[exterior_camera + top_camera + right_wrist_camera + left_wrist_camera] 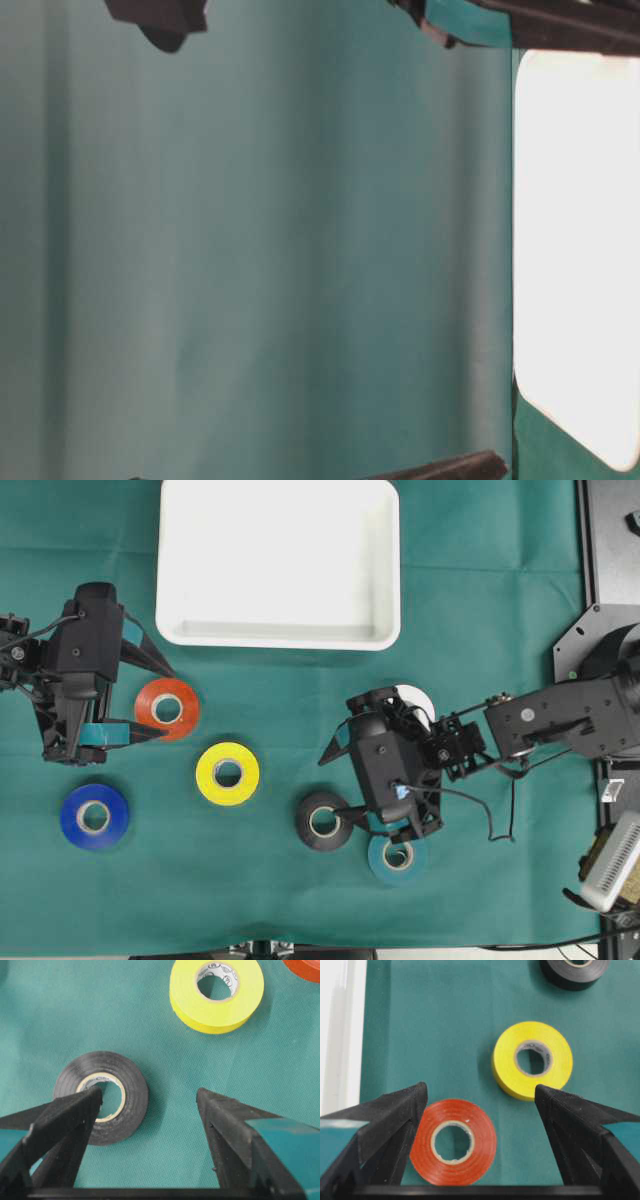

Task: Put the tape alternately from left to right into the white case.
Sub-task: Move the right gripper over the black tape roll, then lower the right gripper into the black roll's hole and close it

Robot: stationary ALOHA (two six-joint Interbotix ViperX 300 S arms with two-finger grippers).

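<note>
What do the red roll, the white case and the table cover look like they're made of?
Red roll: glossy plastic tape, probably vinyl, wound on a pale cardboard-looking core. White case: smooth moulded plastic, judging by its rounded corners and soft sheen. Table cover: matte green woven cloth; fine weave and creases show.

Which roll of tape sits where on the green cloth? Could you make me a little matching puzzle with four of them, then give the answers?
Things:
1. red roll
2. blue roll
3. black roll
4. white roll

Places:
A. mostly hidden behind the right arm, near the tray's corner
B. between the open fingers of the left gripper
C. alone at the far left, no gripper around it
D. under one finger of the open right gripper, whose tip lies over the roll's hole

Pairs: 1-B, 2-C, 3-D, 4-A
</note>
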